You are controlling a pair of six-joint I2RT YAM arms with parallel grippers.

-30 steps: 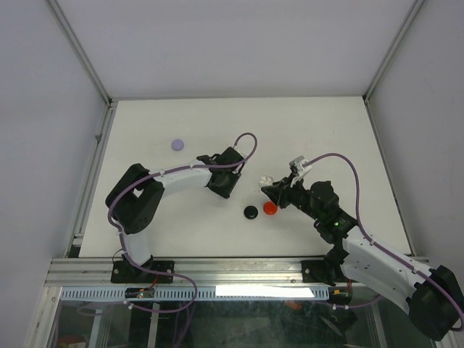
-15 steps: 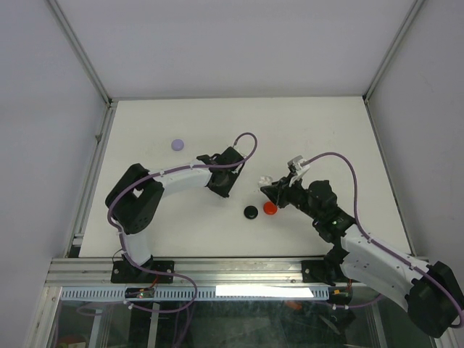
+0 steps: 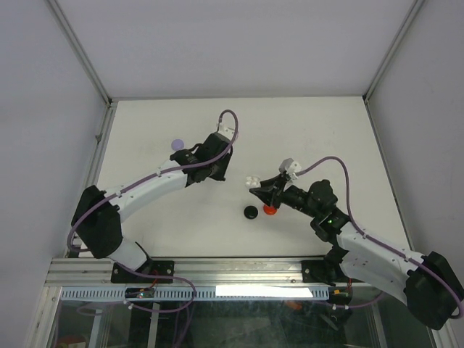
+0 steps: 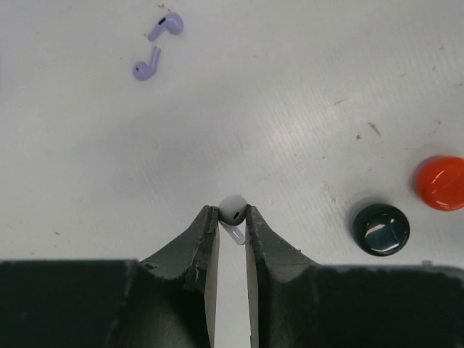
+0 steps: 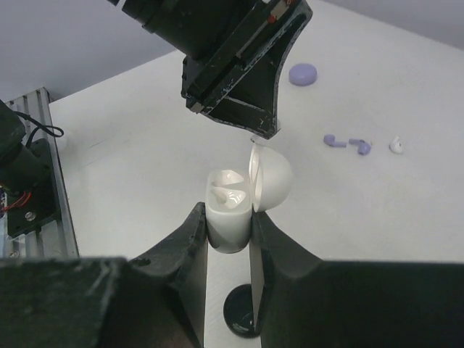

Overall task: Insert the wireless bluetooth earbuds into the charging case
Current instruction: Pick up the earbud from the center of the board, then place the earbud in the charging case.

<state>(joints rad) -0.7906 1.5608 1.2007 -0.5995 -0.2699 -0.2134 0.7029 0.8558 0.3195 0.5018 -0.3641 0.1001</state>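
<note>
Left end effector pinched shut on one white earbud, just lifted off the bench, still short of the white case. Right end effector clamped on that case, lid open. Bud not yet seated. Beyond the case, second white earbud and lavender earbuds lie loose on bench; most of task judged left

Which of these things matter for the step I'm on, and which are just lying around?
In use: white earbud in left gripper; open white case in right gripper; loose white earbud, likely next.
Lying about: lavender earbuds, lavender case, black case, red case.
</note>
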